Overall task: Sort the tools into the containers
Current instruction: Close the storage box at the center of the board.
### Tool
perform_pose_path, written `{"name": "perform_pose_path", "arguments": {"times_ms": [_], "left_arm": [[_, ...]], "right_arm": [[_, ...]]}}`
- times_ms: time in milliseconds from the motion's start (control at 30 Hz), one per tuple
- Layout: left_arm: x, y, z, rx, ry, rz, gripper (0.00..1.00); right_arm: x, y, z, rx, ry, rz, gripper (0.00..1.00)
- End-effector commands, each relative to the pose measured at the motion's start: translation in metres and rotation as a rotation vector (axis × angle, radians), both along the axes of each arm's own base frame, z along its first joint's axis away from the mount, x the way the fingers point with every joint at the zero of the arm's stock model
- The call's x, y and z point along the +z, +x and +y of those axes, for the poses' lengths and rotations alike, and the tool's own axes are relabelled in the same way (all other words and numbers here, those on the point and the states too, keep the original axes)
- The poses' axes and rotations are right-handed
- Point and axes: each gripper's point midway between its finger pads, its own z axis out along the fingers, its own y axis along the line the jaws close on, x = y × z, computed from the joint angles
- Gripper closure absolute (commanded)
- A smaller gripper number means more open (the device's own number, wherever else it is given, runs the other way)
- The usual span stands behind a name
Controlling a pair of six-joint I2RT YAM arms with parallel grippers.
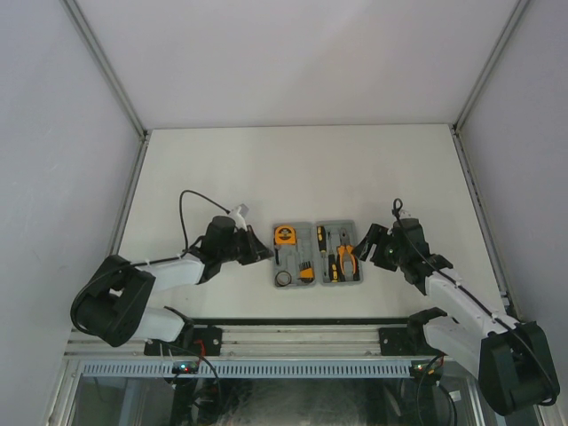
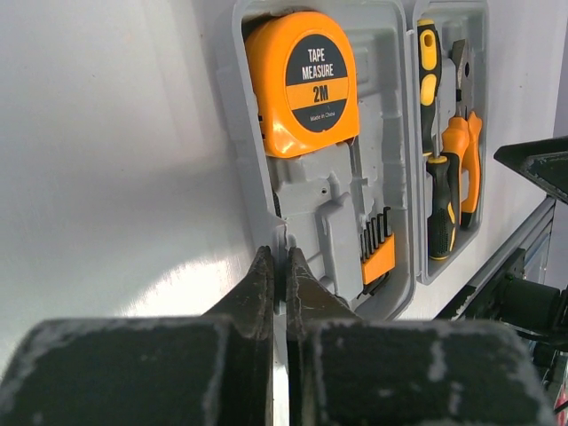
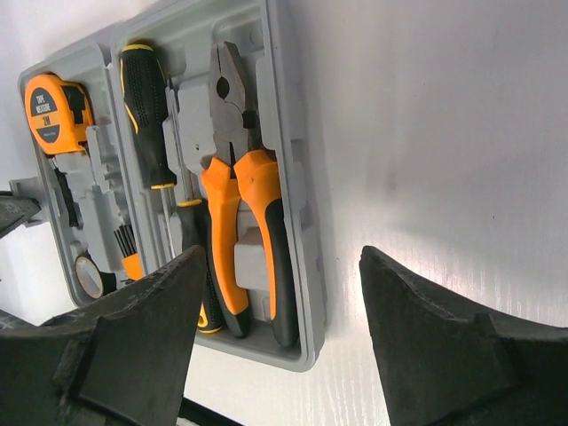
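Closest in, the left gripper [image 2: 280, 259] is pressing its black fingers fully together at the left rim of the open grey plastic tool case [image 2: 226, 106]; I can't tell whether it's pinching that rim. The right gripper [image 3: 282, 266] is hanging wide open and empty beside the case's right edge. The round orange tape measure [image 2: 302, 80], orange-handled pliers [image 3: 240, 186] and black-and-orange screwdrivers [image 3: 146, 111] are sitting inside, mid-table.

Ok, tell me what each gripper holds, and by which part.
Right gripper open, holding nothing. Left gripper shut at the tool case's left rim; whether it pinches it cannot be told.
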Motion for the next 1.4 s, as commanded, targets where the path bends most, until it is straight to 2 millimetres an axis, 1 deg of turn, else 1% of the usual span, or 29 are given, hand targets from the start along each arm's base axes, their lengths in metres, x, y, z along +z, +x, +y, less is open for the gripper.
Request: {"name": "perform_pose_path", "arguments": {"times_ms": [0, 167, 200, 300, 400, 467, 500, 567, 700, 833, 1000, 1167, 1367], "left_arm": [[0.002, -0.005, 0.002, -0.013, -0.012, -0.022, 1.0], [0.002, -0.005, 0.003, -0.013, -0.012, -0.027, 1.0], [0.001, -0.006, 0.003, -0.014, -0.011, -0.025, 0.98], [0.004, -0.005, 0.004, -0.012, -0.022, -0.031, 0.87], [0.009, -0.004, 0.005, -0.009, -0.034, -0.043, 0.79], [0.012, -0.006, 0.004, -0.015, -0.042, -0.045, 0.77], [0.013, -0.006, 0.004, -0.019, -0.045, -0.046, 0.77], [0.014, -0.001, 0.01, 0.004, -0.051, -0.048, 0.76], [0.013, 0.0, 0.012, 0.005, -0.052, -0.044, 0.76], [0.012, -0.001, 0.01, -0.008, -0.058, -0.039, 0.76], [0.013, -0.003, 0.007, -0.036, -0.067, -0.046, 0.74], [0.005, -0.006, 0.011, -0.036, -0.039, -0.026, 0.74], [-0.001, -0.008, 0.01, -0.046, -0.038, -0.006, 0.77]], "right_arm": [[0.008, 0.012, 0.002, 0.003, 0.017, -0.057, 0.3], [0.005, 0.011, 0.004, 0.011, 0.027, -0.043, 0.3], [0.005, 0.011, 0.004, 0.012, 0.026, -0.041, 0.3], [0.004, 0.01, 0.004, 0.014, 0.025, -0.038, 0.3], [0.005, 0.01, 0.004, 0.015, 0.024, -0.042, 0.3], [0.005, 0.01, 0.005, 0.016, 0.025, -0.043, 0.3], [0.005, 0.01, 0.005, 0.016, 0.025, -0.041, 0.3], [0.005, 0.01, 0.005, 0.016, 0.027, -0.04, 0.31], [0.004, 0.01, 0.005, 0.018, 0.028, -0.036, 0.31], [0.003, 0.009, 0.005, 0.02, 0.024, -0.032, 0.31], [0.002, 0.009, 0.005, 0.02, 0.021, -0.03, 0.3], [0.002, 0.01, 0.006, 0.021, 0.027, -0.031, 0.3], [0.002, 0.009, 0.006, 0.022, 0.028, -0.031, 0.31]]}}
